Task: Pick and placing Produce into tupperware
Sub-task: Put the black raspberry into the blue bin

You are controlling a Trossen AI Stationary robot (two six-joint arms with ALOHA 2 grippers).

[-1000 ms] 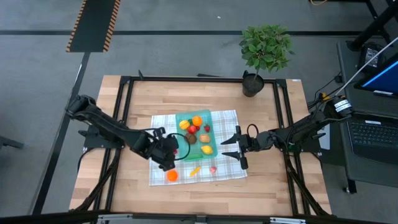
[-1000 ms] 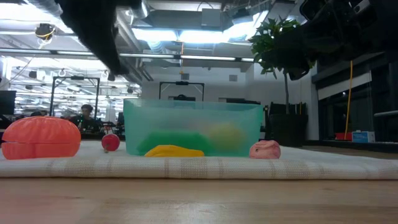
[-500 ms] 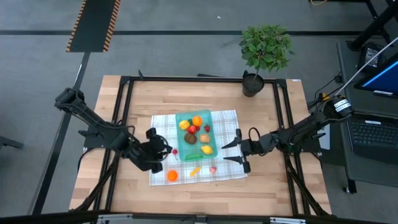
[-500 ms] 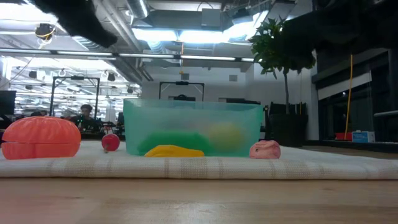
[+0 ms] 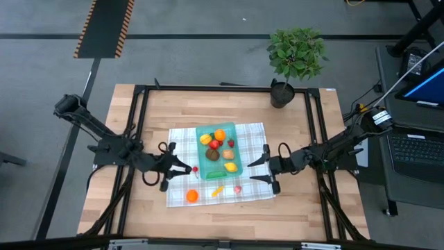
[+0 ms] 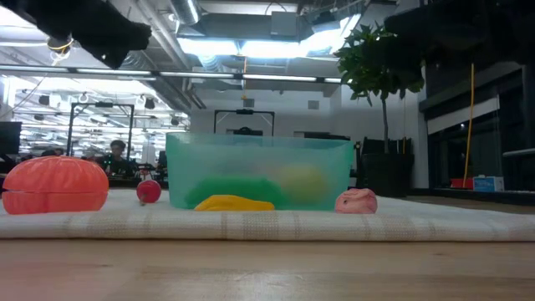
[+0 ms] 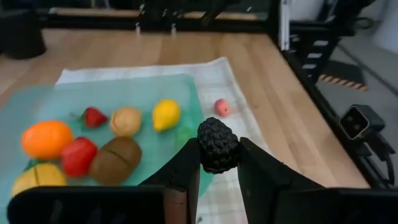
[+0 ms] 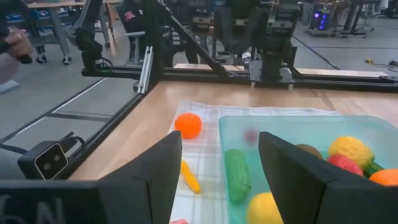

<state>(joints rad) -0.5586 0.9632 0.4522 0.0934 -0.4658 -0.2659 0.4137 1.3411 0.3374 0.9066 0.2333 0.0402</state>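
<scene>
Left wrist view: left claw pinches a knobbly black berry above the translucent teal tupperware; right claw gapes empty.

The container is translucent teal. The cloth beneath it is white with a grey check. Contents of the container: one orange fruit, one red strawberry, one yellow lemon, one brown kiwi, one green cucumber. At 6 o'clock of the container, the cloth carries an orange pumpkin, a yellow piece and a pink peach. The berry is black and knobbly. The tabletop is light striped wood.
</scene>
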